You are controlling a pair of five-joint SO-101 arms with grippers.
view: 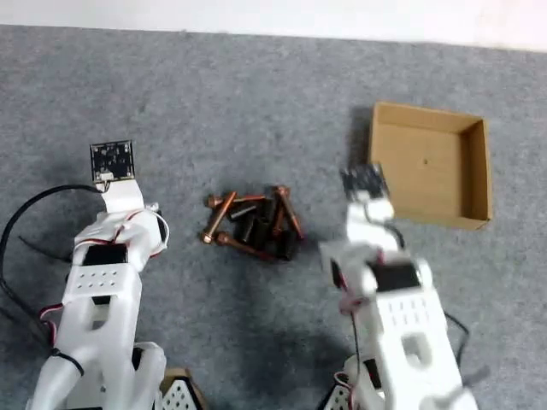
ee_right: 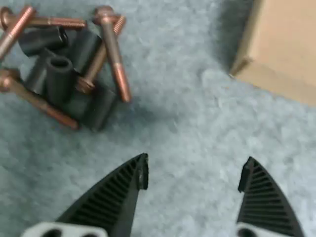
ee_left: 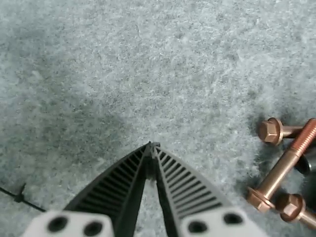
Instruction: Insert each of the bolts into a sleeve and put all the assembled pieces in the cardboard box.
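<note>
Bolts: five copper-coloured metal hex-head bolts [ee_right: 113, 54]
Sleeves: about five black cylindrical sleeves [ee_right: 60, 74], overlapping, so the exact count is uncertain
Box: one open brown cardboard box [view: 410, 179]
Arms: two white plastic robot arms [view: 102, 282]

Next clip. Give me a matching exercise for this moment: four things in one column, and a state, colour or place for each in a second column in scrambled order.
Column one:
1. left gripper
2. right gripper
3. bolts
4. cardboard box

Column two:
A. open, fingers wide apart
B. copper-coloured, lying in a heap
C. tan, to the right of the heap in the high view
D. shut, fingertips touching

Pairs: 1-D, 2-A, 3-B, 4-C
</note>
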